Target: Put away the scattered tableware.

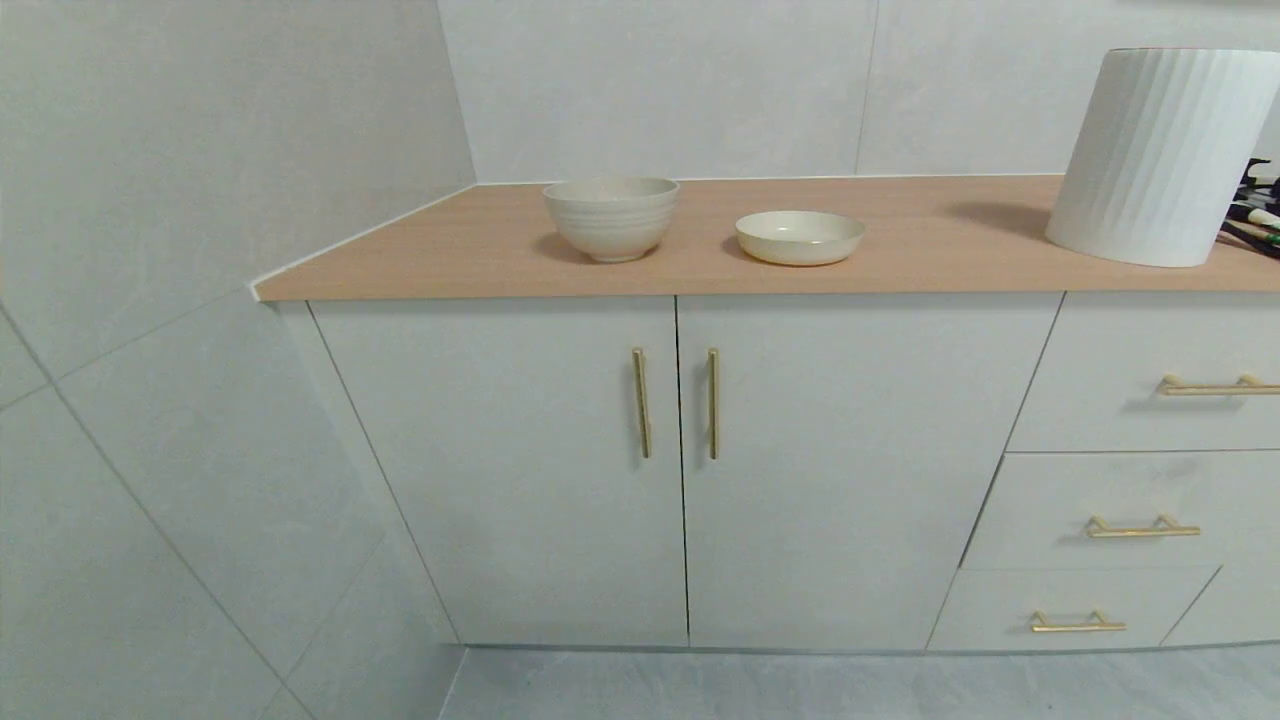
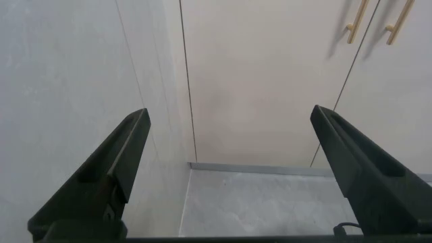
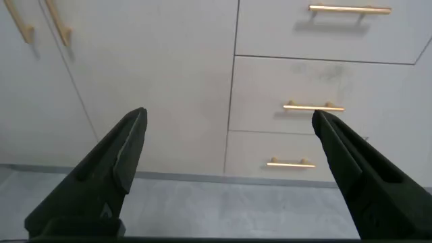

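A deep ribbed bowl and a shallow cream dish stand apart on a wooden countertop, the bowl to the left and nearer the tiled corner wall, the dish to its right, both toward the front edge. The angle hides the inside of the bowl. At the far right a tall white fluted cylinder is cut off by the frame, and beside it lies a cluster of dark objects, too cropped to identify. Below the counter, two pale cabinet doors are shut, concealing whatever is inside, and their gold bar handles hang side by side at the centre seam. To the right is a stack of three drawers with matching gold pulls, the top one running out of frame. In the left wrist view, the left gripper hangs low before the left cabinet door where it meets the wall, above the grey floor, with its dark fingers spread wide and nothing between them. The right gripper is likewise parted and empty, facing the lower drawers.
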### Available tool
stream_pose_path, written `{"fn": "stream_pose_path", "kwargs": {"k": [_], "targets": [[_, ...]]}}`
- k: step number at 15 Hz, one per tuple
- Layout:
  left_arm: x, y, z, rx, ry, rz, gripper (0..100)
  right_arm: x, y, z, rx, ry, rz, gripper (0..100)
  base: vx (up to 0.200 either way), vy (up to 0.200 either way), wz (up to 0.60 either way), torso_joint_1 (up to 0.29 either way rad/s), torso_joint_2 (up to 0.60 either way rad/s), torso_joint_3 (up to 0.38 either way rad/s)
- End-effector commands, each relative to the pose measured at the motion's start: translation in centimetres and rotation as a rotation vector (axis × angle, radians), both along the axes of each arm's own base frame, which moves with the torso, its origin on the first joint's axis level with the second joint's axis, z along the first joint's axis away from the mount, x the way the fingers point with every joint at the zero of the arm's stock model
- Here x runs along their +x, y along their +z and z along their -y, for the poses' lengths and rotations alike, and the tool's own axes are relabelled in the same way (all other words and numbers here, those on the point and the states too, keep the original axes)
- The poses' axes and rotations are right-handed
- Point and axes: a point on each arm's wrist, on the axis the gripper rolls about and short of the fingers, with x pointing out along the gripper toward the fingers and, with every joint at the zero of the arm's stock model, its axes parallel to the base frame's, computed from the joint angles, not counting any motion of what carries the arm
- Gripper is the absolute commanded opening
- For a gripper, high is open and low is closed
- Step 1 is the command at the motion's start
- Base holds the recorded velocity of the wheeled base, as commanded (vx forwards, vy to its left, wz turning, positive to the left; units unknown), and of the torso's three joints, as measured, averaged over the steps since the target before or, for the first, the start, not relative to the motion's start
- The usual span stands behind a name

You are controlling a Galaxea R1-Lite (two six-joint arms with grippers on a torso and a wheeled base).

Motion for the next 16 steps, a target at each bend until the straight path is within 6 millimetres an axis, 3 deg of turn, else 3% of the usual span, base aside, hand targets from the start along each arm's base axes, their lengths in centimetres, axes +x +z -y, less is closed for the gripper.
{"fn": "stream_pose_path", "kwargs": {"k": [1, 2, 4, 6, 7, 8, 12, 15, 16], "targets": [[0.0, 0.0, 0.0, -0.001, -0.001, 0.000, 100, -1.3, 6.1, 0.0, 0.061, 0.083, 0.123, 100, 0.000, 0.000, 0.00, 0.000, 0.00, 0.000], [0.0, 0.0, 0.0, 0.001, 0.000, 0.000, 100, -0.6, 7.5, 0.0, 0.059, 0.171, 0.039, 100, 0.000, 0.000, 0.00, 0.000, 0.00, 0.000], [0.0, 0.0, 0.0, -0.001, -0.001, 0.000, 100, 1.9, 8.0, -0.4, 0.059, 0.334, -0.153, 100, 0.000, 0.000, 0.00, 0.000, 0.00, 0.000], [0.0, 0.0, 0.0, -0.001, 0.000, 0.000, 100, 6.6, 9.4, -1.9, 0.053, 0.565, -0.365, 100, 0.000, 0.000, 0.00, 0.000, 0.00, 0.000], [0.0, 0.0, 0.0, 0.001, -0.001, 0.000, 100, 7.7, 9.9, -2.3, 0.049, 0.591, -0.393, 100, 0.000, 0.000, 0.00, 0.000, 0.00, 0.000], [0.0, 0.0, 0.0, -0.001, -0.001, 0.000, 100, 11.8, 11.1, -4.3, 0.036, 0.664, -0.449, 100, 0.000, 0.000, 0.00, 0.000, 0.00, 0.000], [0.0, 0.0, 0.0, 0.001, -0.001, 0.000, 100, 22.2, 11.0, -10.9, 0.015, 0.767, -0.455, 100, 0.000, 0.000, 0.00, 0.000, 0.00, 0.000], [0.0, 0.0, 0.0, -0.001, -0.001, 0.000, 100, 27.5, 11.2, -13.6, 0.041, 0.768, -0.464, 100, 0.000, 0.000, 0.00, 0.000, 0.00, 0.000], [0.0, 0.0, 0.0, 0.001, -0.001, 0.000, 100, 28.3, 11.2, -14.0, 0.050, 0.767, -0.464, 100, 0.000, 0.000, 0.00, 0.000, 0.00, 0.000]]}}
